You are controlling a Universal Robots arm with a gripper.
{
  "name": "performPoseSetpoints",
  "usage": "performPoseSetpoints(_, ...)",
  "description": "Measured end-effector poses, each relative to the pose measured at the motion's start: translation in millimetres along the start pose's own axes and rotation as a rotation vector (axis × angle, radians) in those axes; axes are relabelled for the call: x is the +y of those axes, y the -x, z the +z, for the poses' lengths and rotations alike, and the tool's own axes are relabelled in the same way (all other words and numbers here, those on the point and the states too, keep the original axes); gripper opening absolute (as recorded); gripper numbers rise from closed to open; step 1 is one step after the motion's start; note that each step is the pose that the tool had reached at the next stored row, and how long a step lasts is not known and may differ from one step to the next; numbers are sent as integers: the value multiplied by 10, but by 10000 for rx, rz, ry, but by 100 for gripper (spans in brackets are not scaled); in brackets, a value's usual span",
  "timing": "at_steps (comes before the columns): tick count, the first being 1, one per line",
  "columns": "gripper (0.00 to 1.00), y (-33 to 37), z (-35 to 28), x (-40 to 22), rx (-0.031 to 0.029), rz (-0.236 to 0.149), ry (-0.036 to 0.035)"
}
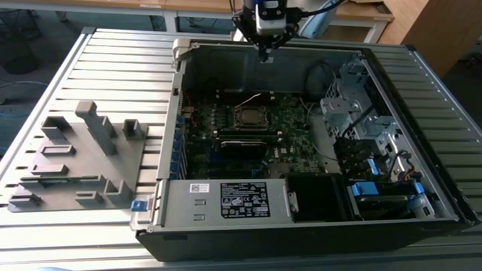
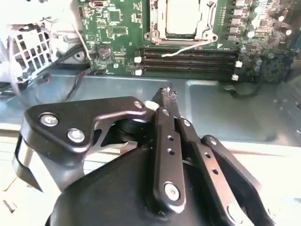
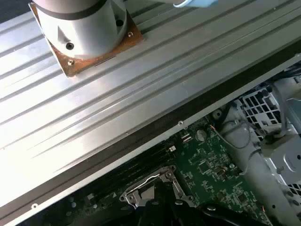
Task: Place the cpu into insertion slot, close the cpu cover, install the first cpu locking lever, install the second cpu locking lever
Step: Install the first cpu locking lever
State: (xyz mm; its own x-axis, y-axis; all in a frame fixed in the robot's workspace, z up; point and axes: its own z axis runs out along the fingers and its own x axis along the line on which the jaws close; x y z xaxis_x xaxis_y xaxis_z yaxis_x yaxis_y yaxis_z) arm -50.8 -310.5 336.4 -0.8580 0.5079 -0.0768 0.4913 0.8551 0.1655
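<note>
The cpu [image 2: 183, 18] shows its dull silver top inside the insertion slot [image 1: 249, 117] on the green motherboard. The silvery cpu cover [image 2: 208, 21] frames the chip and looks lowered onto it. A thin pale lever [image 2: 188, 47] slants loose across the memory slots, and it rises beside the socket in the exterior view [image 1: 252, 100]. My gripper [image 2: 167, 92] hangs above the case's far wall [image 1: 264, 56], well back from the socket. Its black fingers meet at the tips with nothing between them. In the first wrist view the cover [image 3: 141, 193] sits just past the gripper's dark body.
Long black memory slots [image 2: 188, 59] lie between the gripper and the socket. A labelled power supply box [image 1: 226, 200] fills the case's near side, and a drive cage [image 1: 362, 113] stands on the exterior view's right. A grey fixture block [image 1: 75, 158] rests on the slatted table. The arm's base [image 3: 84, 28] is bolted behind the case.
</note>
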Motion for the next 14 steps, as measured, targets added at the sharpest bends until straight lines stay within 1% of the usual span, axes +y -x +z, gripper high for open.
performPoseSetpoints(1, 11, -2, 19, -3, 0, 0, 8)
performPoseSetpoints(3, 11, -2, 25, -4, -9, -3, -11)
performPoseSetpoints(5, 11, -5, 53, -10, -12, -3, -13)
performPoseSetpoints(14, 11, -5, 53, -10, -32, -10, -50)
